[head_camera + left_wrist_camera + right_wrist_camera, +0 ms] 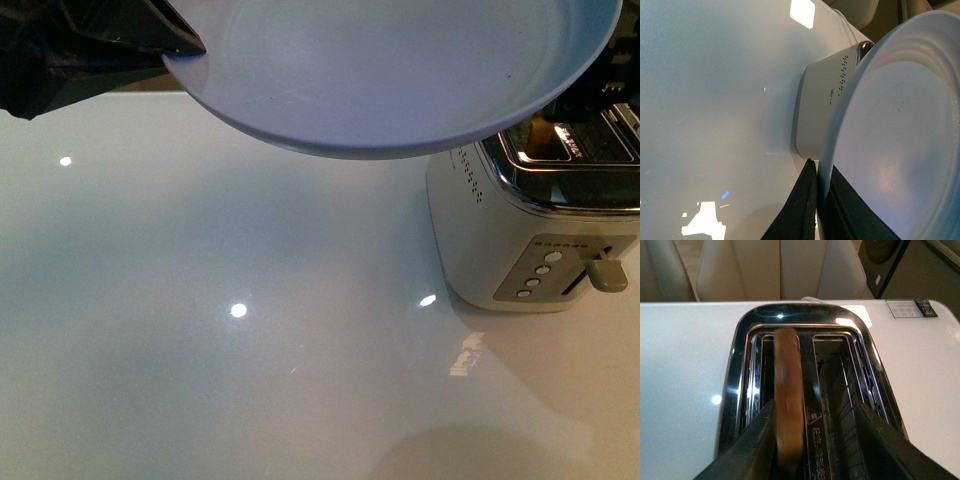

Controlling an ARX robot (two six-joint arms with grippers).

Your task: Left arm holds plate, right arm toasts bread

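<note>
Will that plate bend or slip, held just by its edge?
Probably stiff: the plate shows no sag though the left end effector pinches only its rim. Its smooth surface looks slippery, so it might pivot.

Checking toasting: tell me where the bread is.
Right wrist view: the bread stands in one toaster slot, within the open right claw, next to the empty slot.

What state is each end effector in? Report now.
Left end effector: shut on the plate rim.
Right end effector: open, either side of the bread standing in the toaster.
</note>
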